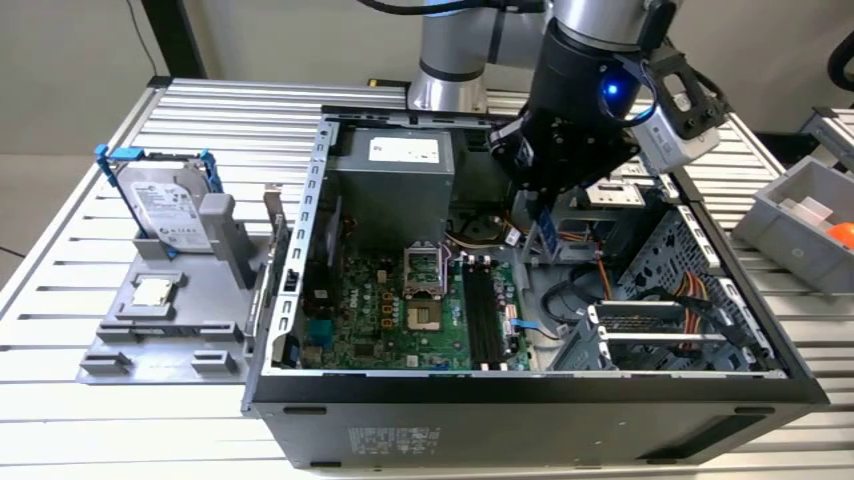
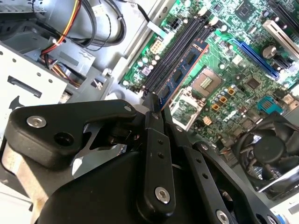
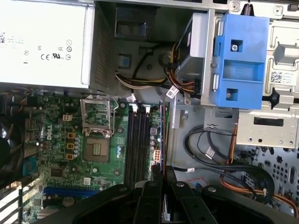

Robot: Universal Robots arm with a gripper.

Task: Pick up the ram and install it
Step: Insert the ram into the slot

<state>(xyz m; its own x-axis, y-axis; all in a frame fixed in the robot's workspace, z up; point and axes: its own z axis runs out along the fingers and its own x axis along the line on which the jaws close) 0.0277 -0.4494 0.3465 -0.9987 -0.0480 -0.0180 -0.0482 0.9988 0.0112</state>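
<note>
My gripper (image 1: 545, 218) hangs over the open computer case (image 1: 534, 385), shut on the ram (image 1: 549, 243), a thin bluish board with dark chips. In the second wrist view the ram (image 2: 183, 71) sticks out from the black fingertips (image 2: 150, 108) above the motherboard. It hovers beside the dark memory slots (image 2: 174, 52), tilted and not seated. In the first wrist view the ram (image 3: 162, 135) shows edge-on, just to one side of the memory slots (image 3: 138, 144), with the gripper (image 3: 163, 176) clamped on its end. The slots (image 1: 487, 312) look unfilled.
A silver power supply (image 1: 396, 165) and the processor socket (image 1: 424, 290) sit near the slots. Cables (image 3: 210, 144) and a blue drive bracket (image 3: 243, 56) crowd the case. On the exterior view's left, a grey fixture (image 1: 160, 330) holds a hard drive (image 1: 167, 205) and a small silver chip (image 1: 154, 291).
</note>
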